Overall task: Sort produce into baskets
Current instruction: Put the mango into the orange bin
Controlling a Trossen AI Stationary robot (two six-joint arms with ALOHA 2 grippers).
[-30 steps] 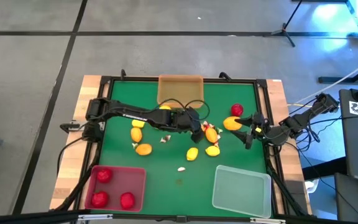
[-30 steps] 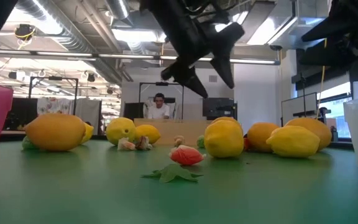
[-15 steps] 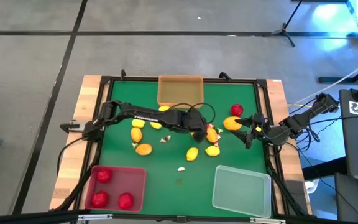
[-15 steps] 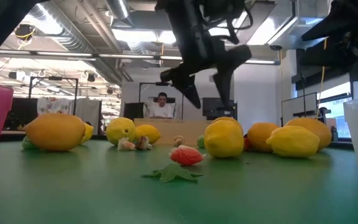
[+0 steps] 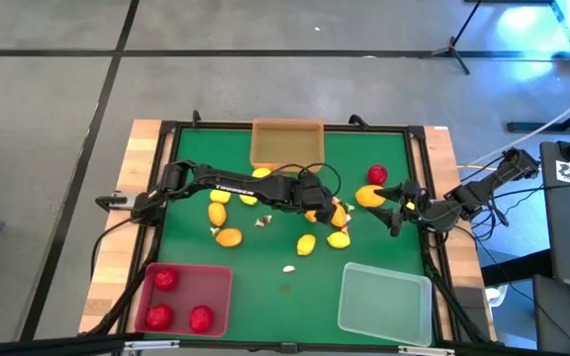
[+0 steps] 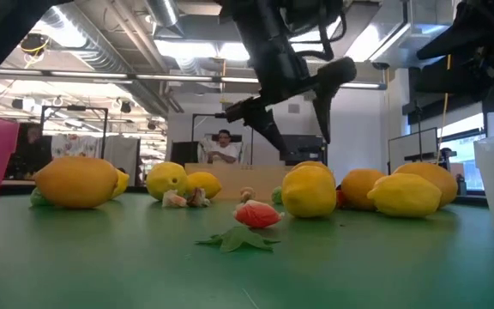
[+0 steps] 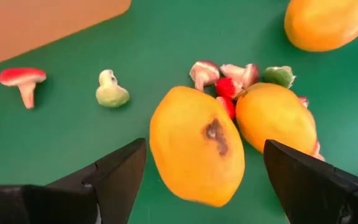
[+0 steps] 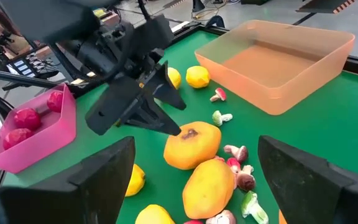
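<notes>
Green table mat [image 5: 275,282] on a wooden tabletop [image 5: 139,138] inside a black frame. Grey floor [image 5: 47,148] around the table, a stand's legs [image 5: 455,47] far right. Low view: a seated person [image 6: 222,148] beyond the far edge, ceiling lights [image 6: 178,47] overhead

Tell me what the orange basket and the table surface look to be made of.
The orange basket looks like thin translucent plastic with a smooth, slightly glossy finish: the green shows faintly through its walls. The table surface looks like a matte green mat or felt-like covering, flat and without glare, though the exact material is unclear.
</notes>
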